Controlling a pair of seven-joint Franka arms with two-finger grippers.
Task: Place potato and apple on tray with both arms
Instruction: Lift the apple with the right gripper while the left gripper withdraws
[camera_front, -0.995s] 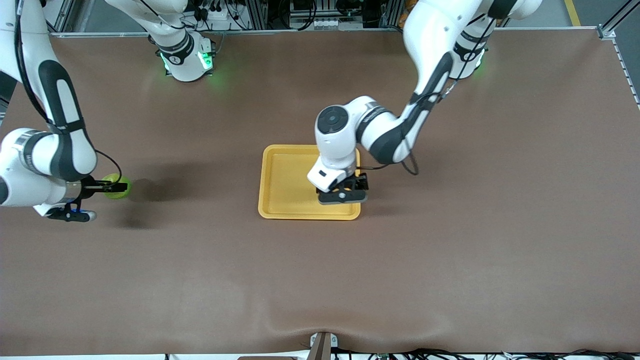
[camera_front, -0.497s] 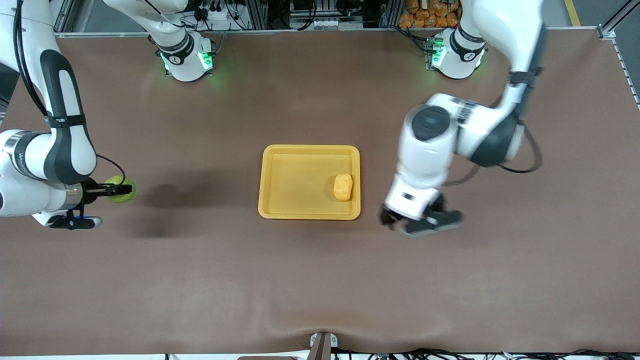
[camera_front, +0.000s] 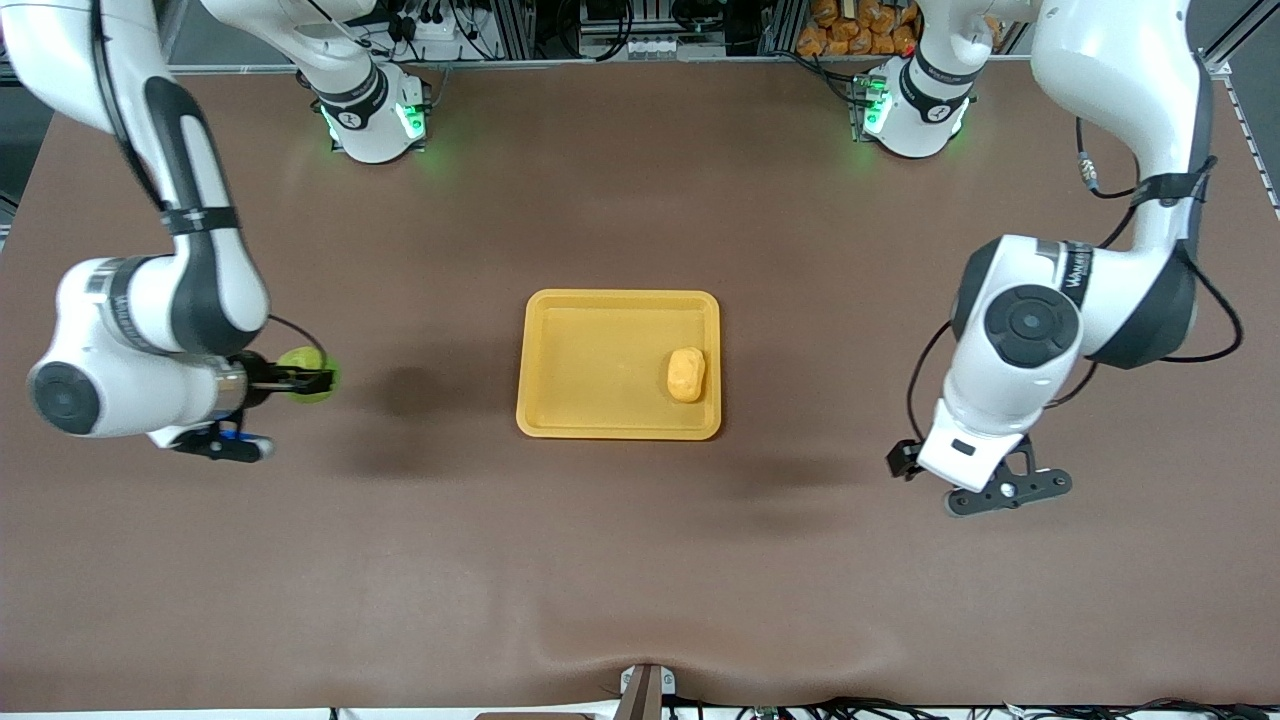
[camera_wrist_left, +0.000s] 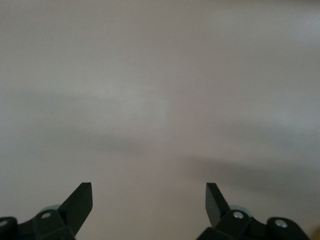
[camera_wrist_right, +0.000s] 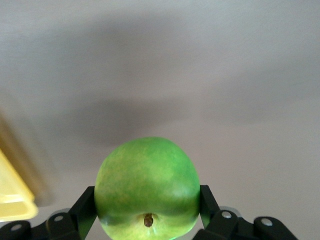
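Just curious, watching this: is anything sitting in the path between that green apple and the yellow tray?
Nothing visible. The round green apple, held in the right claw, has only bare brown table between it and the shallow yellow plastic tray. The oblong yellow-orange potato lies at the tray's other end.

The left gripper has let go of the potato, which now lies in the tray, and has swung away over bare table toward the left arm's end, its fingers spread wide. The right gripper, clamped on the apple, has carried it closer to the tray.
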